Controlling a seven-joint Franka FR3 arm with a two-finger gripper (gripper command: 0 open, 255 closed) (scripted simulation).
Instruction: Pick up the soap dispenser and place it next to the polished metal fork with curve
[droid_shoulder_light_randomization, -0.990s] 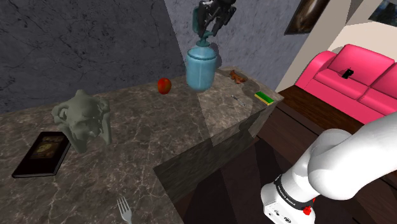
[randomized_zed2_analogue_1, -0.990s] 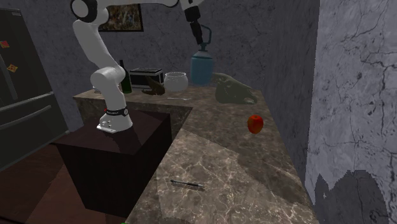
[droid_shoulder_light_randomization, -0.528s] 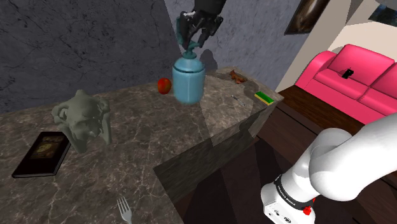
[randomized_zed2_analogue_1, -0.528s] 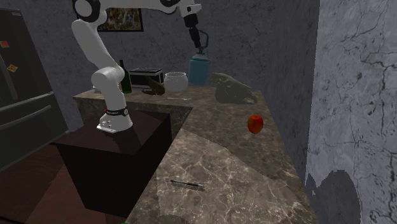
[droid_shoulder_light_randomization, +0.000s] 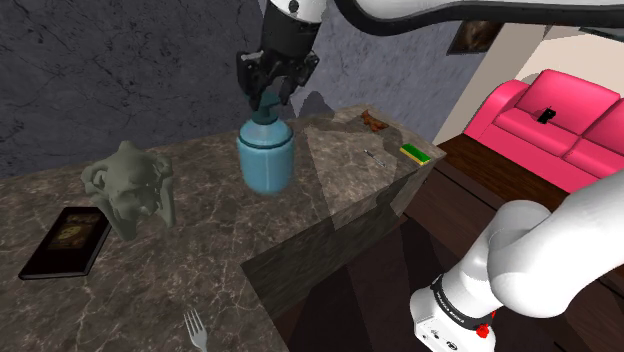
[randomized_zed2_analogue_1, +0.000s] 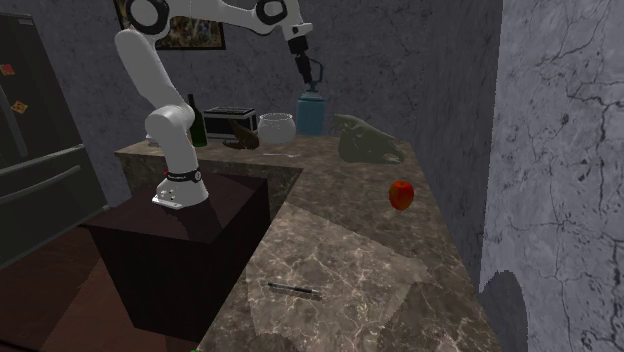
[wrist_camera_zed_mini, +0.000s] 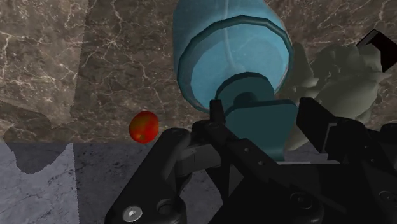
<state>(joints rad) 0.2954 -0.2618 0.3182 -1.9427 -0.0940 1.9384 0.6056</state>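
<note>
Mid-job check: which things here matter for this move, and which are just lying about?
For the job: dispenser, held in the jaws by its pump; fork.
Lying about: apple; grey bust; book; pen; green sponge.

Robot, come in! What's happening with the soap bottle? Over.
Claw shut on blue soap dispenser, at its pump. Fork far off, at the counter's near edge. Grey bust beside the path.
</note>
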